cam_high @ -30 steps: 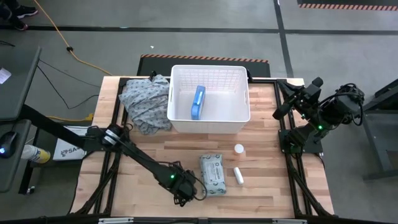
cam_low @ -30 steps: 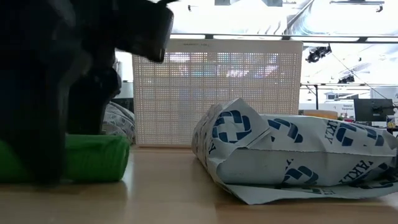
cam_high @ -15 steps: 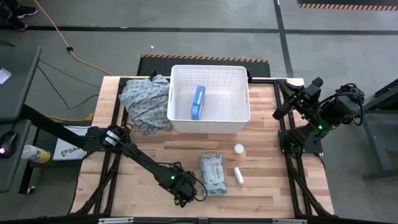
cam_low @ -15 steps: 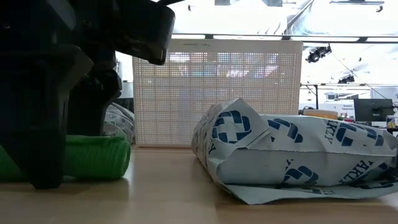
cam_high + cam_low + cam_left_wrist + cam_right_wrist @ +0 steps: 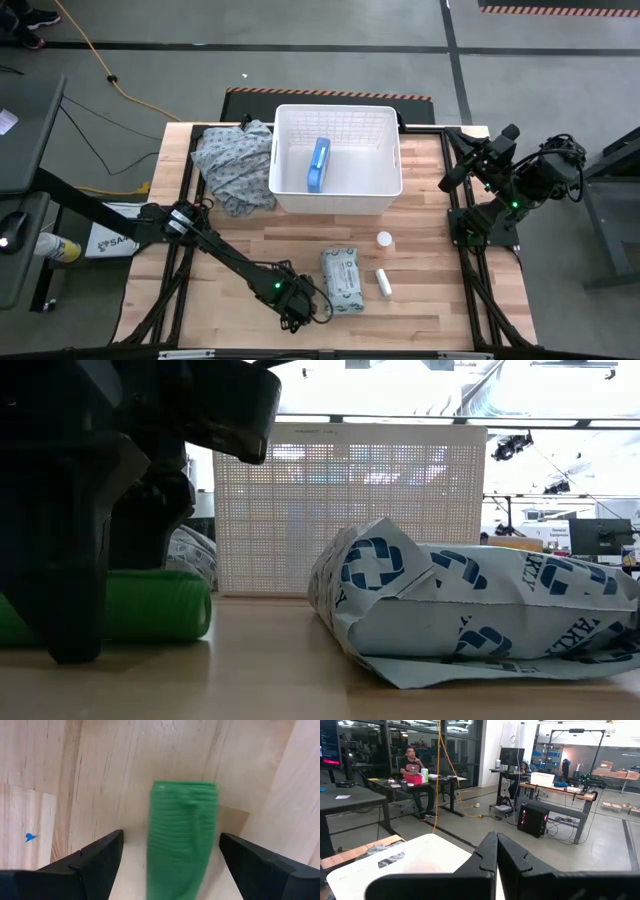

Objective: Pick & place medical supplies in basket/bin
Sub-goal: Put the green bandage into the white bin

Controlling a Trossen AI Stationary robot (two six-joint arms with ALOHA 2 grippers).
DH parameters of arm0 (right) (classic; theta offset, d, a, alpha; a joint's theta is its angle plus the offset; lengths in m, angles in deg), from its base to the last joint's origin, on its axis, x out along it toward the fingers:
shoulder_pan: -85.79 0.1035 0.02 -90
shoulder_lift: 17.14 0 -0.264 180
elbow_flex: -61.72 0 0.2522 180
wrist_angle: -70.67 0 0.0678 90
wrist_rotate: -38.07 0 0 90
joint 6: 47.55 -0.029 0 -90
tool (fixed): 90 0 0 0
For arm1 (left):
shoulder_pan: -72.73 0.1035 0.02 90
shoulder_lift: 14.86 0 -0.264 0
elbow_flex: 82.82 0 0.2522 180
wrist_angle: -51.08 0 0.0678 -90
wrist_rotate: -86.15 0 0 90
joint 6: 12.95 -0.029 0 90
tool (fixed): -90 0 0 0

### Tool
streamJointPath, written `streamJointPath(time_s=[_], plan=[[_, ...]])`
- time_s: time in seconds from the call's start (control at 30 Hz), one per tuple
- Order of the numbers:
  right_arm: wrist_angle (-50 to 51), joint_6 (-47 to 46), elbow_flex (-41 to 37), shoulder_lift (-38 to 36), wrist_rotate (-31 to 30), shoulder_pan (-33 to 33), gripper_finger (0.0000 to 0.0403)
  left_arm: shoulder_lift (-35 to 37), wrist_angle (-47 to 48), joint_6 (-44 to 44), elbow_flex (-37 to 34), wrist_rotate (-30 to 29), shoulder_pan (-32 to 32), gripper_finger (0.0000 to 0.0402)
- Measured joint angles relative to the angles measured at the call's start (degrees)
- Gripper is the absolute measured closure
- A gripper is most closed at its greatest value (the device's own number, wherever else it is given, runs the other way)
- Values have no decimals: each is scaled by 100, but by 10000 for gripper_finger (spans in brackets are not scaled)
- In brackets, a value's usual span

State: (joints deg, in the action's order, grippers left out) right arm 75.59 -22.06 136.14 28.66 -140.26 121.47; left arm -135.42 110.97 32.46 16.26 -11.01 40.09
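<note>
A green bar (image 5: 182,840) lies flat on the wooden table near its front edge; the low view also shows the green bar (image 5: 150,608). My left gripper (image 5: 172,870) points down over it, open, with one finger on each side of the bar and not touching it. From above, my left gripper (image 5: 295,310) hides the bar. The white basket (image 5: 336,160) stands at the table's far middle with a blue-white packet (image 5: 319,165) lying in it. My right gripper (image 5: 496,851) is shut and held high at the table's right edge (image 5: 452,178).
A grey-white soft pack (image 5: 343,281) lies just right of my left gripper, with a white tube (image 5: 383,282) beyond it and a small vial (image 5: 384,239) farther back. A grey patterned cloth (image 5: 235,165) lies left of the basket. People sit at desks in the room behind.
My left gripper has sunk a little toward the table around the green bar, its fingers staying open. The bar has stayed where it was.
</note>
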Motion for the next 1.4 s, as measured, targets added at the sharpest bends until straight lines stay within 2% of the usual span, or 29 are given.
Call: streamJointPath(time_s=[0.7,0.8,1.23,1.4], plan=[[0,-127,0,-2,0,0,403,0,9,164,0,3,0,40],[0,-127,0,-1,1,-1,403,0,1,294,0,2,-2,65],[0,-125,0,0,2,-2,403,0,10,615,10,32,2,223],[0,-125,0,-1,1,0,403,-35,405,632,320,114,13,273]])
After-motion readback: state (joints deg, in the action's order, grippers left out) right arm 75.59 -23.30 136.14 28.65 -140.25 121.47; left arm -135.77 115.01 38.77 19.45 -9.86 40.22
